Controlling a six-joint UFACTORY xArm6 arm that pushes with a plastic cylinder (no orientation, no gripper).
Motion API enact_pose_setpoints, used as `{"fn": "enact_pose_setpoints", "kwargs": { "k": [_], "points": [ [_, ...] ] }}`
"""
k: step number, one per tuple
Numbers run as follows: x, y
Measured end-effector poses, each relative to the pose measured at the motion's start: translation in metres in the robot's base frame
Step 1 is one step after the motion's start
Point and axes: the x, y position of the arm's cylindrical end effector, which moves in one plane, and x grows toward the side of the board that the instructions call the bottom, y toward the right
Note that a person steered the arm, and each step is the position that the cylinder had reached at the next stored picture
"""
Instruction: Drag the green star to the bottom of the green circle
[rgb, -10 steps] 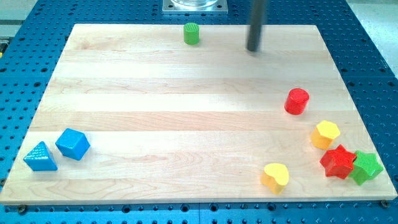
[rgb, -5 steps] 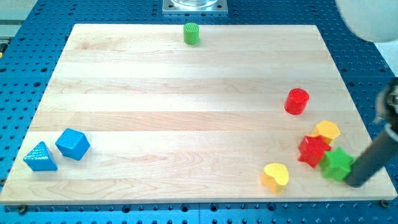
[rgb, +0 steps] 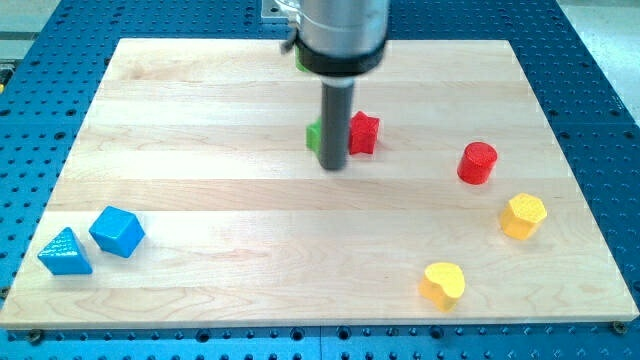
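The green star (rgb: 314, 136) is mostly hidden behind my rod; only its left edge shows near the board's upper middle. My tip (rgb: 334, 166) rests on the board just below and right of it, touching or nearly so. The red star (rgb: 364, 132) sits right beside the rod on its right. The green circle (rgb: 299, 60) at the top edge is almost fully hidden behind the arm's body; only a sliver shows.
A red cylinder (rgb: 478, 162), a yellow hexagon (rgb: 524, 215) and a yellow heart (rgb: 443, 284) lie at the right. A blue cube (rgb: 117, 231) and a blue triangle (rgb: 64, 252) lie at the lower left. The arm's grey body (rgb: 340, 30) hangs over the top edge.
The green star and red star have moved from the lower right corner up and left to the board's upper middle. The rod moved with them. The yellow hexagon sits where it was.
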Motion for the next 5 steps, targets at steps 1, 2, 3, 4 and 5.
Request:
{"fn": "enact_pose_setpoints", "kwargs": {
  "k": [1, 2, 3, 4, 5],
  "points": [
    [-0.058, -0.022],
    [-0.074, -0.021],
    [-0.113, -0.028],
    [-0.111, -0.028],
    [-0.110, -0.032]
  ]
}}
